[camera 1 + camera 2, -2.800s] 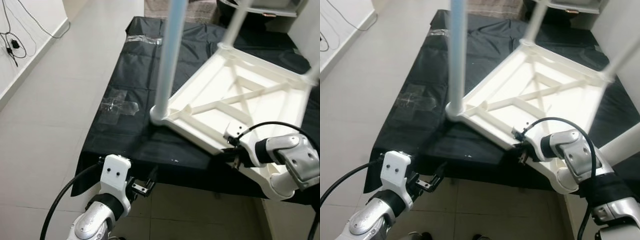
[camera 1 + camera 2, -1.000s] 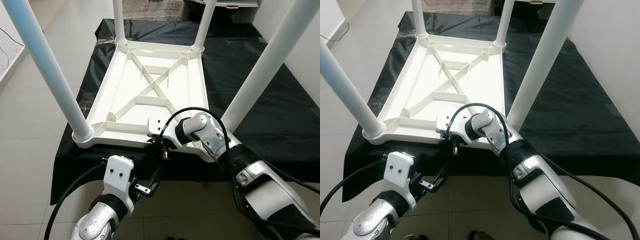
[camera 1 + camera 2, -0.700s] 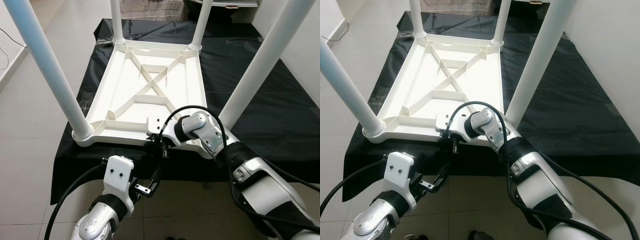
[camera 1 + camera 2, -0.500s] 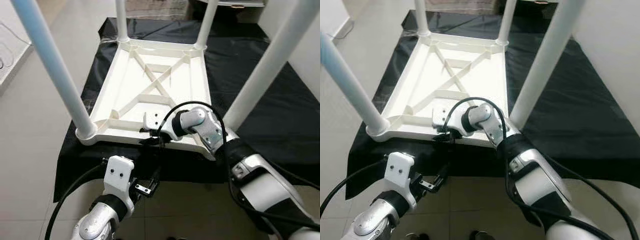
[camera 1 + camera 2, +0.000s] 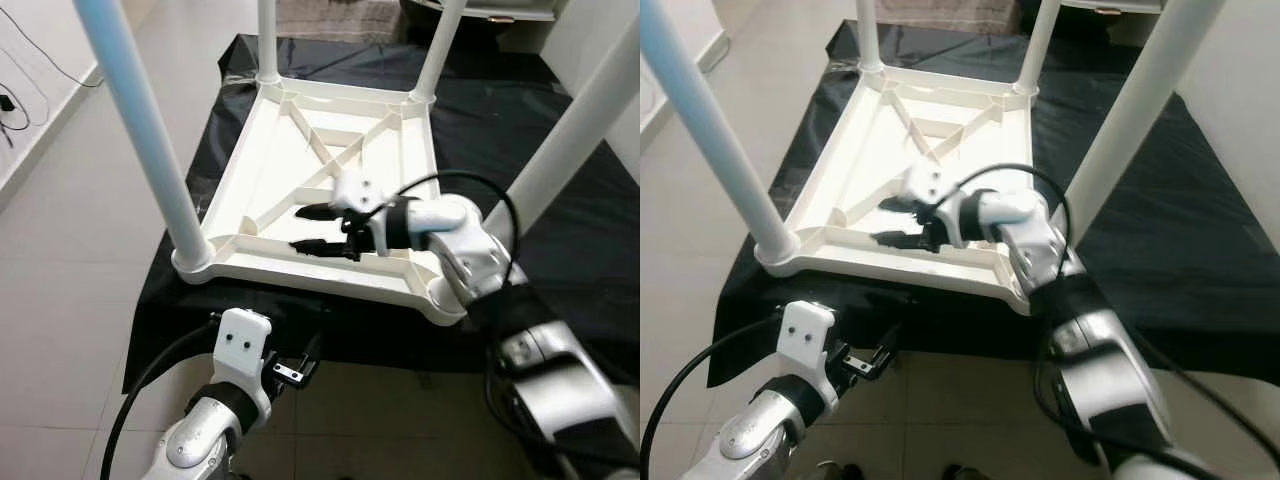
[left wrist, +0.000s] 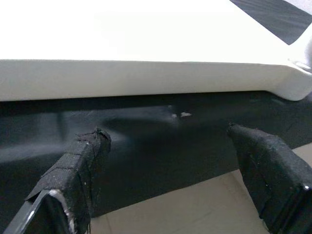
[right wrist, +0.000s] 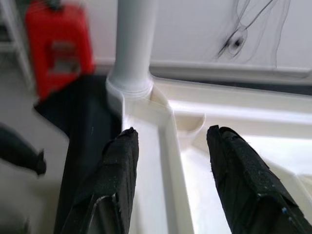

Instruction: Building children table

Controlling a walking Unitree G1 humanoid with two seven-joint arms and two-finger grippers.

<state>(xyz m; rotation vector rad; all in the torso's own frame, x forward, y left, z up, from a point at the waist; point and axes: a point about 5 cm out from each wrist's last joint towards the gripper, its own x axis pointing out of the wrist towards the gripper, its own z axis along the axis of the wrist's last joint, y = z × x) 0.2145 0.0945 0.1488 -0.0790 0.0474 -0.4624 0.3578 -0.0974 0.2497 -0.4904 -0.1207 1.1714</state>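
Note:
The white children's table (image 5: 345, 278) lies upside down on a black cloth (image 5: 585, 265), its legs pointing up. The front left leg (image 5: 140, 130) rises from its corner socket (image 7: 134, 92). My right gripper (image 5: 308, 229) hovers open just over the ribbed underside, inside the front rim, aimed toward that corner; nothing is between its fingers (image 7: 114, 180). My left gripper (image 5: 296, 366) hangs low in front of the cloth's front edge, open and holding nothing, and its fingers (image 6: 78, 175) face the table's front rim (image 6: 146, 75).
Pale tiled floor (image 5: 70, 260) lies to the left and in front of the cloth. Cables (image 5: 18, 75) trail by the left wall. A white wall stands close on the right. A red object (image 7: 58, 48) sits beyond the table's corner.
My right gripper has left the outside of the front rim, risen over it and now hangs open above the table's underside. The left gripper has stayed put. The camera has shifted slightly.

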